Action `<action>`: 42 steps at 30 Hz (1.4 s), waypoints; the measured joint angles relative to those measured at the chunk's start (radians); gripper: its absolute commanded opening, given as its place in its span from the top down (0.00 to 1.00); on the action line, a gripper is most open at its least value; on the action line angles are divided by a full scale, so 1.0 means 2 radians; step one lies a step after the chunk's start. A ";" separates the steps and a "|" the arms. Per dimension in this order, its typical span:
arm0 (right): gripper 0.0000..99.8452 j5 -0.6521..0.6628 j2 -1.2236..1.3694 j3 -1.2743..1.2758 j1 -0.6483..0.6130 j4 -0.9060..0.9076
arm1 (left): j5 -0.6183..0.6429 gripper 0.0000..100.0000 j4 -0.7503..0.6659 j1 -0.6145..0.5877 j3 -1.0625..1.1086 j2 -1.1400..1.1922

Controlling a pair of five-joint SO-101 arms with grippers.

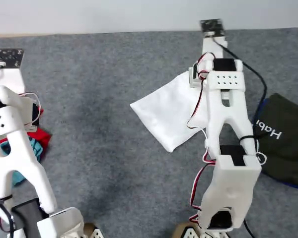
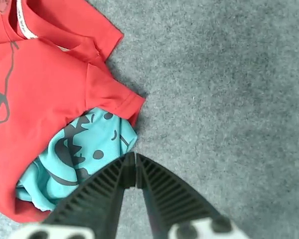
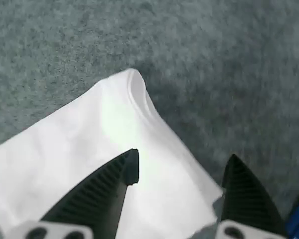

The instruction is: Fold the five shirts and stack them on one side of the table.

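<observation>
- Shirt in work: the white folded cotton shirt [image 1: 166, 114] lies near the middle of the grey carpet-textured table [image 1: 99, 163], partly under the right arm.
- In the high view its edges run diagonally to the table's far edge. One corner points toward the left arm's side and another toward the near edge. The arm covers its right part, so you cannot confirm the long axis.
- The right gripper [image 3: 183, 164] sits over this white shirt [image 3: 89, 164] with its jaws spread wide. One finger [image 3: 114, 184] is above the cloth. The shirt's folded edge runs between the two fingers, ending in a rounded corner beyond them. Contact with the cloth cannot be confirmed.
- The left gripper [image 2: 134, 163] has its jaws pressed together with nothing between them. It hangs above the edge of the left pile.
- Left pile: the red short-sleeved shirt [image 2: 40, 89] lies flat on top, with one sleeve pointing out toward bare table. The crumpled teal shirt with dark print [image 2: 84, 149] sticks out from under its hem, just beside the gripper tips.
- Right pile: the dark shirt with pale lettering [image 1: 283, 139] lies at the right edge of the table, beside the right arm. A blue fabric edge [image 1: 260, 106] shows beneath it.
- Open room: a broad band of bare surface separates the white shirt from the left pile. More bare surface lies along the far edge.
</observation>
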 measured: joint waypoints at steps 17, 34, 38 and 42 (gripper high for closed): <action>0.52 -0.355 0.001 0.000 -0.069 0.142 | 0.000 0.99 0.000 0.000 0.000 0.000; 0.64 -0.387 0.166 -0.001 -0.090 0.000 | 0.000 0.99 0.000 0.000 0.000 0.000; 0.79 -0.385 0.177 -0.002 -0.090 -0.019 | 0.000 0.99 0.000 0.000 0.000 0.000; 0.99 -0.384 0.177 -0.014 -0.087 -0.018 | 0.000 0.99 0.000 0.000 0.000 0.000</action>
